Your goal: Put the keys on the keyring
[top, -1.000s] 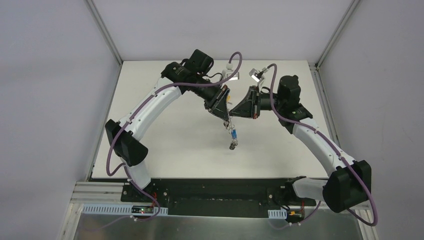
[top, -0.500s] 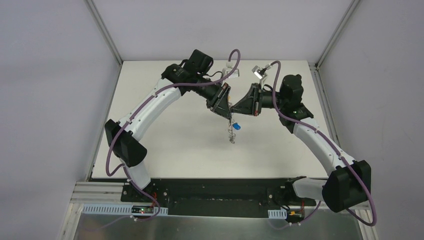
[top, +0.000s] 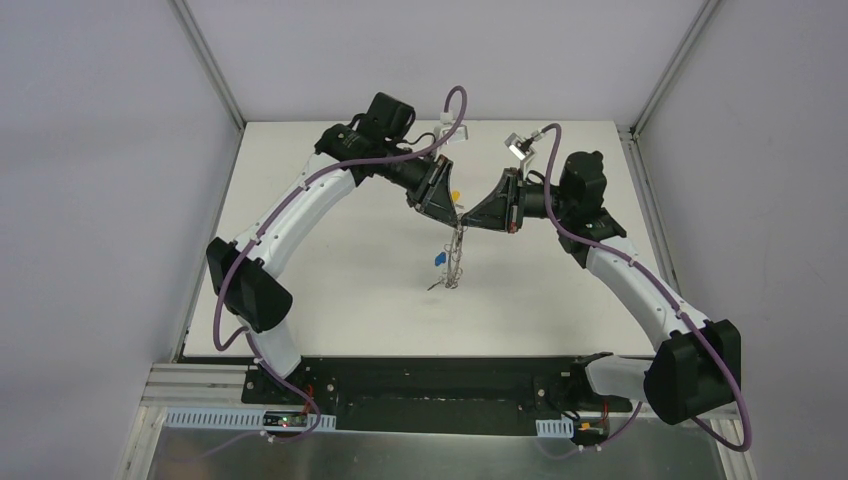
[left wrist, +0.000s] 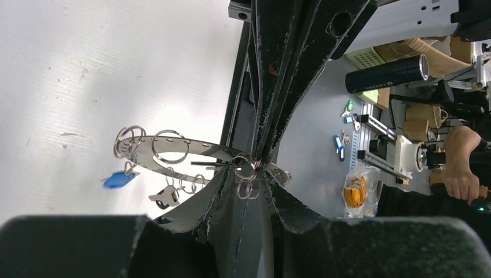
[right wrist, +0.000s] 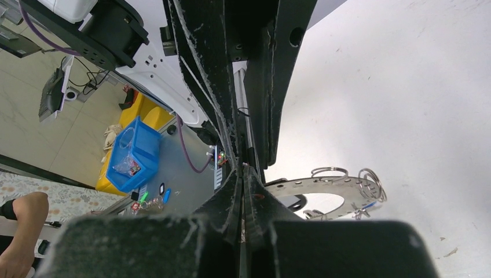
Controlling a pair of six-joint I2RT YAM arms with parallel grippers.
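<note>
Two-arm handover above the white table (top: pixel 330 260), top and wrist views. The left gripper (left wrist: pixel 255 174) and the right gripper (right wrist: pixel 243 172) meet tip to tip over the middle of the table. The keyring (left wrist: pixel 200 148) is off the surface: it hangs edge-on below the meeting point in the top view. In the left wrist view it projects sideways from the fingertips. The left jaws stand only slightly apart around the ring's rim, among the small wire loops (left wrist: pixel 128 138) set around its edge. The right jaws are pressed fully together just beside the same stretch of rim; whether they pinch a loop or anything else cannot be told. A blue key (left wrist: pixel 120 180) and a black key (left wrist: pixel 164 198) dangle from loops on the ring's far side.
</note>
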